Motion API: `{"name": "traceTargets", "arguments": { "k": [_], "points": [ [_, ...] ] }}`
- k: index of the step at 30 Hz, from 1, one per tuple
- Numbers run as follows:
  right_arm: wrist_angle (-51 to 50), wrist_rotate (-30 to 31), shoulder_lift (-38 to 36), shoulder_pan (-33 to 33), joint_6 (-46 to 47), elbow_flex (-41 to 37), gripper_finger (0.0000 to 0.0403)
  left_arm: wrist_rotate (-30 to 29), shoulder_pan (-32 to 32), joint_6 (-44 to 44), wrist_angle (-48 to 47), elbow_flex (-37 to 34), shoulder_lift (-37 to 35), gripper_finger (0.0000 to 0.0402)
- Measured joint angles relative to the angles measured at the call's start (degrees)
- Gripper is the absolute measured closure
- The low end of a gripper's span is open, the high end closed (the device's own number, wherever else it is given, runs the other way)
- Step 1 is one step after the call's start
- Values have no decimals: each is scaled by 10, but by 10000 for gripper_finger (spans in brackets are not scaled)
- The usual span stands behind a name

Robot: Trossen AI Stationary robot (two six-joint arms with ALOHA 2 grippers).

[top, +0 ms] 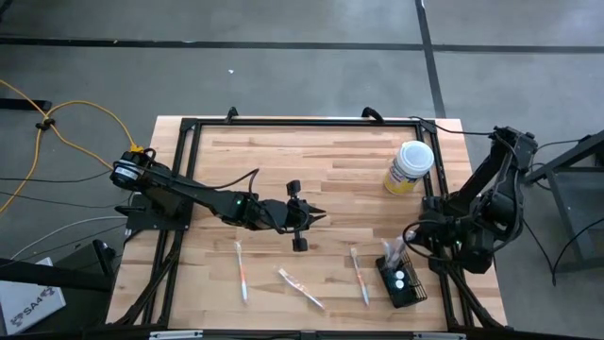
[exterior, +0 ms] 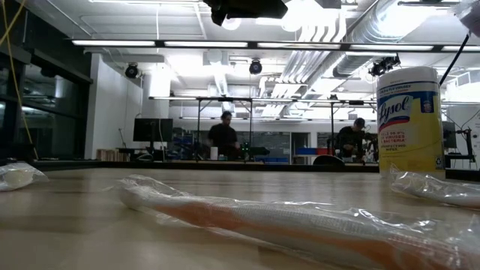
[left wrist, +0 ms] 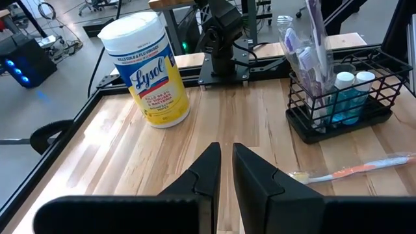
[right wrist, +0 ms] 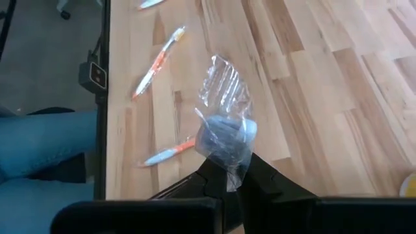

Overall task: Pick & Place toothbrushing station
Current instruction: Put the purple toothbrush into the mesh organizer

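Observation:
The toothbrushing station, a small black wire basket (top: 404, 283) (left wrist: 383, 71), stands near the table's near right corner. It holds two blue bottles with white caps (left wrist: 348, 91). My right gripper (top: 400, 247) (right wrist: 233, 179) hangs just above the basket's far left corner, shut on a clear-wrapped purple toothbrush (left wrist: 305, 52). My left gripper (top: 319, 215) (left wrist: 226, 162) hovers over the table's middle, pointing between the canister and the basket. It is shut and holds nothing. My right gripper pinches the clear wrapper (right wrist: 224, 153) of the purple toothbrush between its two fingers, slanting down from the table's right side. A crumpled end of wrapper (right wrist: 224, 84) sticks out past the fingertips. In the left wrist view the packet stands slanted, its lower end (left wrist: 317, 104) inside the basket.
A yellow wipes canister with a white lid (top: 409, 167) (left wrist: 153, 71) stands at the far right. Three wrapped toothbrushes (top: 242, 269) (top: 302, 288) (top: 360, 274) lie along the near edge. A person's legs in blue (right wrist: 39, 156) show beside the table edge.

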Motion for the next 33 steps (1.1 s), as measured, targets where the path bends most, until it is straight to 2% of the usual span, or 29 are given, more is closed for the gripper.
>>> {"name": "traceTargets", "arguments": {
  "k": [7, 22, 33],
  "points": [
    [-20, 4, 10, 0, 8, 0, 395, 0, 0, 0, 0, 0, 0, 369],
    [-17, -11, 92, 0, 2, 0, 395, 0, 0, 0, 0, 0, 0, 369],
    [-16, 24, 129, 17, 66, -1, 395, 0, 0, 0, 0, 0, 0, 369]
  ]
}}
